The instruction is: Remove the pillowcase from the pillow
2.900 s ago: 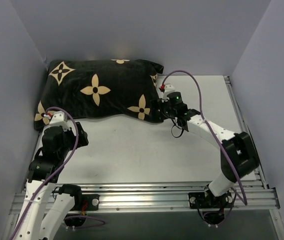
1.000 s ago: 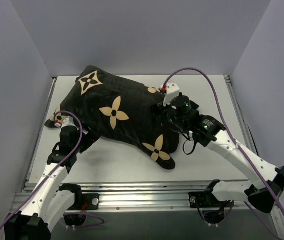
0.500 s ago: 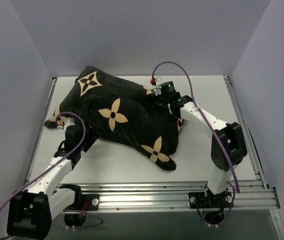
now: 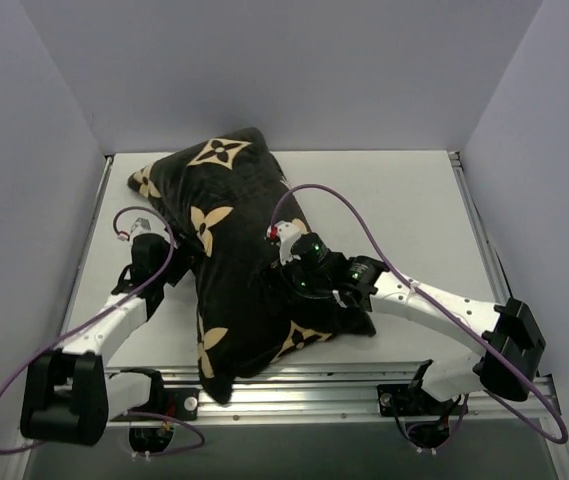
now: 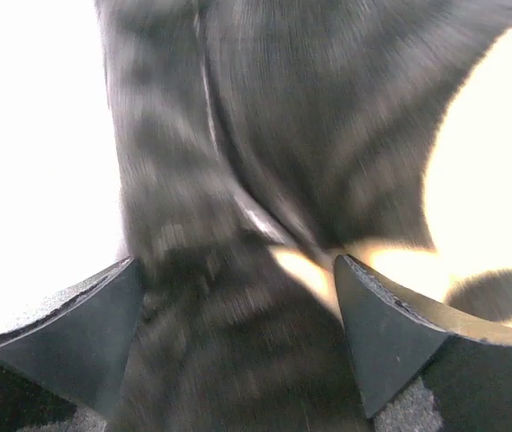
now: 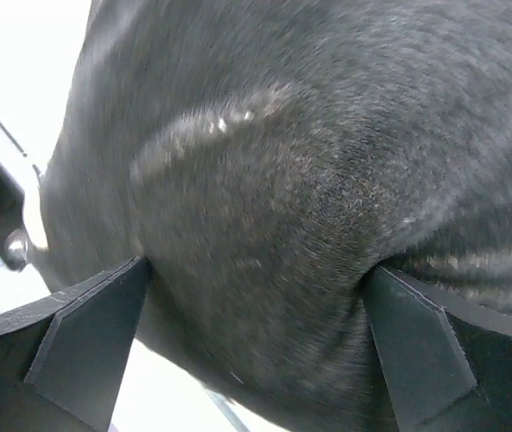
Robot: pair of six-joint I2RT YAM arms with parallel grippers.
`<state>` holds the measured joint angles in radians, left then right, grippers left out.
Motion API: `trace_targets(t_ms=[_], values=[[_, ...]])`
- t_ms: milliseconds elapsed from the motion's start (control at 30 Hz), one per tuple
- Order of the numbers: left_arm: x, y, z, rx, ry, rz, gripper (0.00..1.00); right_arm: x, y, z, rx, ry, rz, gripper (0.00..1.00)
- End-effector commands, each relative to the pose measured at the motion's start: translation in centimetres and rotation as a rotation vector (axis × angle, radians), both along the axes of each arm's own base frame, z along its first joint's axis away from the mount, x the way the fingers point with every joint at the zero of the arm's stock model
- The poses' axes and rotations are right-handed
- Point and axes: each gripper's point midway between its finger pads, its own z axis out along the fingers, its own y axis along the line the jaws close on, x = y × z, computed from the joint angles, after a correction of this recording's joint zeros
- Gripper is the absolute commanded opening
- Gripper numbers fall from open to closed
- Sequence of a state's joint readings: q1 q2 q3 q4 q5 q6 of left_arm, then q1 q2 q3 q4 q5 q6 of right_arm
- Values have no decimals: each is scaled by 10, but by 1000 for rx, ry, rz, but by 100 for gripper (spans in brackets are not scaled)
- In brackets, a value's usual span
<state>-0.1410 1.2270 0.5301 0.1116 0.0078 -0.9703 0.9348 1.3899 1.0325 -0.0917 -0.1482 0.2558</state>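
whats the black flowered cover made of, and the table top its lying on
The pillowcase looks like soft velvety pile fabric, maybe velour: the right wrist view shows a short fuzzy nap with pale streaks, and it folds loosely. The table top looks hard, smooth, matte and pale, perhaps laminate or painted board; which one cannot be told.

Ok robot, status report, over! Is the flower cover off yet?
Left gripper, right gripper wide open, fabric bulging between. Pillowcase not off, no white showing. Purple cable loops over it. Over.
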Motion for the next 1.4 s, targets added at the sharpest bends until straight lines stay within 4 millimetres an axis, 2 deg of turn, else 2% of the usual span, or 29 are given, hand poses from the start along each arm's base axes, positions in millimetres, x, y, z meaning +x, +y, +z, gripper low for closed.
trace_targets(t_ms=[0, 67, 100, 133, 200, 333, 367, 400, 467, 500, 533, 567, 600, 633, 667, 700, 767, 800, 867, 900, 933, 1000, 1100, 1133, 1200, 1233, 1267, 1333, 1367], values=[[0, -27, 89, -64, -230, -140, 94, -17, -3, 16, 51, 78, -39, 100], [-14, -23, 88, -45, -201, -143, 94, -12, -8, 31, 36, 44, -43, 100], [-21, -21, 100, -38, -219, -144, 94, -6, -10, 41, 36, 18, -59, 100], [-24, -18, 102, -27, -213, -134, 94, 2, -9, 59, 55, -19, -61, 100], [-30, -10, 104, 10, -209, -128, 94, 13, -14, 74, 63, -41, -93, 100], [-16, 7, 104, 21, -182, -110, 94, 51, -36, 101, 125, -68, -194, 100], [-11, 3, 109, -1, -205, -144, 94, 66, -46, 108, 146, -84, -237, 100], [-3, 5, 96, -11, -166, -147, 94, 73, -49, 112, 158, -90, -247, 100], [13, 1, 104, -48, -194, -189, 94, 87, -53, 116, 191, -89, -251, 100], [27, 7, 93, -67, -173, -183, 94, 95, -51, 114, 200, -80, -254, 100], [34, 5, 92, -90, -172, -199, 94, 101, -52, 112, 210, -72, -264, 100], [45, 1, 104, -110, -212, -218, 94, 116, -56, 110, 231, -64, -282, 100], [51, -7, 96, -147, -187, -252, 94, 124, -60, 107, 252, -47, -303, 100], [55, -10, 95, -168, -187, -266, 94, 133, -61, 108, 283, -49, -317, 100], [61, -15, 102, -187, -213, -281, 94, 144, -66, 99, 289, -25, -340, 100], [64, -19, 95, -201, -196, -296, 94, 150, -73, 93, 312, 0, -344, 100], [69, -24, 94, -194, -206, -314, 94, 160, -70, 88, 340, 7, -339, 100], [72, -25, 85, -199, -188, -317, 94, 162, -70, 85, 342, 12, -335, 100], [77, -28, 84, -222, -205, -331, 94, 166, -67, 69, 329, 35, -333, 100], [77, -30, 71, -238, -183, -333, 94, 167, -66, 63, 324, 47, -333, 100], [75, -45, 71, -253, -193, -369, 94, 165, -66, 56, 313, 59, -329, 100], [74, -51, 55, -265, -161, -379, 97, 163, -67, 46, 303, 74, -327, 100], [74, -55, 42, -300, -148, -393, 82, 155, -71, 39, 292, 73, -326, 100], [74, -57, 43, -317, -169, -393, 66, 154, -73, 39, 292, 65, -326, 100], [75, -58, 39, -341, -176, -393, 48, 150, -75, 37, 287, 64, -325, 100], [77, -60, 44, -359, -206, -395, 31, 148, -76, 38, 287, 61, -327, 100], [76, -63, 45, -375, -215, -414, 21, 146, -77, 36, 284, 64, -327, 100], [78, -66, 60, -395, -266, -442, 4, 143, -78, 37, 284, 64, -325, 100], [78, -65, 70, -396, -289, -447, 2, 141, -79, 39, 285, 61, -324, 100]])
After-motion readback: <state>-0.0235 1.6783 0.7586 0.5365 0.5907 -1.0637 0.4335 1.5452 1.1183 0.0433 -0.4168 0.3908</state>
